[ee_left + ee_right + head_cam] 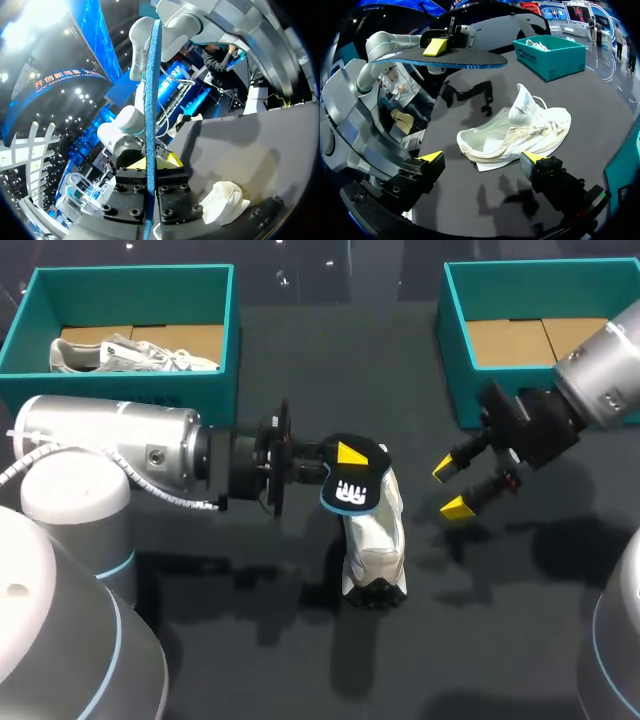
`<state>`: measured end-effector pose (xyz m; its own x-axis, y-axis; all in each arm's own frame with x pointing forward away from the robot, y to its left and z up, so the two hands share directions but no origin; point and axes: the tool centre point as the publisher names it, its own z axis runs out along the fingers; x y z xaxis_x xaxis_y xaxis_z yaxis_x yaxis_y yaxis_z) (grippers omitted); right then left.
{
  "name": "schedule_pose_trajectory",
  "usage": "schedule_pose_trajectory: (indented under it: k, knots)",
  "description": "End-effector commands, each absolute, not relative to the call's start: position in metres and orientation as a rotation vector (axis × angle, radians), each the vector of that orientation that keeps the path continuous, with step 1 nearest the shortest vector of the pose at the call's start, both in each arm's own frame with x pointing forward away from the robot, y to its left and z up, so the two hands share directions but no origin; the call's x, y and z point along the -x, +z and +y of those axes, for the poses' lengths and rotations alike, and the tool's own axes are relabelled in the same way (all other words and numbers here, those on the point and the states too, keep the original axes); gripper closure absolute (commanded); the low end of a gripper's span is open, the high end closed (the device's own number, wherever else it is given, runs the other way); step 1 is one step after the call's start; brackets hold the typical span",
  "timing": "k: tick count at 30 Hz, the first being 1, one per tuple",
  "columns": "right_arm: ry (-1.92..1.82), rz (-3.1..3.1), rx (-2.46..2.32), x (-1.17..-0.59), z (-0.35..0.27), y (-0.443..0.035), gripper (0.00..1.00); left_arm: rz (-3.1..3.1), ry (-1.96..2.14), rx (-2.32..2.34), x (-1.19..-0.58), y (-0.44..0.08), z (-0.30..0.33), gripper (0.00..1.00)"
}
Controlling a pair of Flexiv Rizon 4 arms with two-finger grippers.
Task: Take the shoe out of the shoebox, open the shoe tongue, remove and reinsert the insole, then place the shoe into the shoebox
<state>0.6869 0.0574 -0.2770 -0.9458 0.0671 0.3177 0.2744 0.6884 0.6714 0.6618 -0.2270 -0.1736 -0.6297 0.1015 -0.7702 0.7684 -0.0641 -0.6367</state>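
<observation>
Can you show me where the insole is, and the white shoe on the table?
insole (348, 480): head view, middle of its dark face.
white shoe (520, 134): right wrist view, middle of its upper.

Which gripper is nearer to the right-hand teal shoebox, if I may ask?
Right. The right gripper hangs open just before the shoebox; the left gripper holds the insole mid-table, over the shoe.

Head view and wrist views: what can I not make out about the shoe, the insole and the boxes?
Head view: the insole covers one end of the shoe and the left tool's lower finger.
Head view: the right shoebox is cut by the picture's edge and the right arm.
Left wrist view: the insole shows only edge-on.
</observation>
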Motion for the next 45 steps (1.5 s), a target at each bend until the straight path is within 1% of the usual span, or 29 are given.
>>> schedule_pose_trajectory:
  k: [1, 7, 13, 18, 29, 33, 39, 45]
  knots:
    - [-1.137, -2.936, 0.166, -0.649, 0.05, -0.272, 0.0, 1.774, -1.724, -0.895, -0.628, -0.165, -0.213, 1.0]
    - [-0.951, -3.103, 0.076, -0.642, 0.059, -0.288, 0.0, 1.823, -1.756, -0.87, -0.611, -0.178, -0.22, 1.0]
    - [-0.988, -3.145, 0.017, -0.639, 0.061, -0.307, 0.0, 1.868, -1.853, -0.805, -0.605, -0.189, -0.228, 1.0]
    - [-0.852, -3.179, 0.005, -0.643, 0.069, -0.321, 0.0, 1.872, -1.893, -0.785, -0.605, -0.192, -0.231, 1.0]
    - [-0.852, -3.179, 0.005, -0.643, 0.069, -0.321, 0.0, 1.872, -1.893, -0.785, -0.605, -0.192, -0.231, 1.0]
    - [-0.733, -3.136, 0.092, -0.653, 0.08, -0.329, 0.0, 1.85, -1.905, -0.854, -0.599, -0.203, -0.242, 1.0]
    - [-0.753, -3.099, 0.071, -0.66, 0.101, -0.335, 0.0, 1.848, -1.89, -0.885, -0.599, -0.215, -0.248, 1.0]
    - [-0.765, -3.08, 0.124, -0.665, 0.102, -0.346, 0.0, 1.852, -1.917, -0.872, -0.596, -0.22, -0.249, 1.0]
